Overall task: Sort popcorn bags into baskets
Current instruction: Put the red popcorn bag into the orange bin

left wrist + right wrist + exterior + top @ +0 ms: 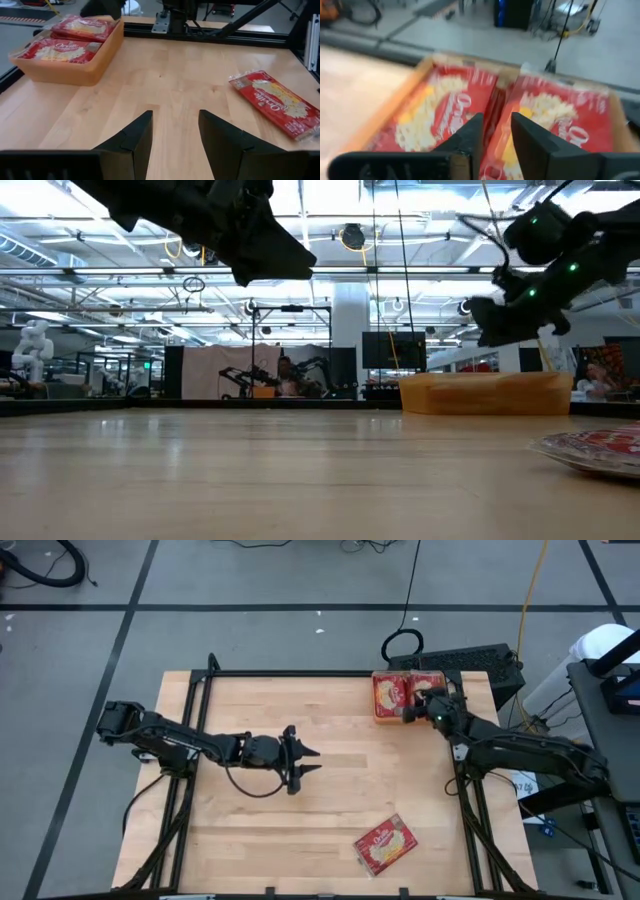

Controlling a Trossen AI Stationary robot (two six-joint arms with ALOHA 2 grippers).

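— Fingers first: how are they standing on each arm, going from the left?
— On the left gripper [310, 762] they are standing apart with nothing between them, hovering over the middle of the wooden surface [330, 810]. On the right gripper [495, 131] they are sitting slightly apart, gripping nothing, right above the orange basket [100, 60] at the surface's far right corner.
— Where are the popcorn bags lying?
— Two popcorn bags [445, 112] are lying side by side, picture face up, inside the basket. A third bag [386, 844] is lying loose on the surface near its front edge, well apart from both grippers.
— Any writing?
— White script is showing on the red packets, starting "Orvi"; the rest is too blurred to read.
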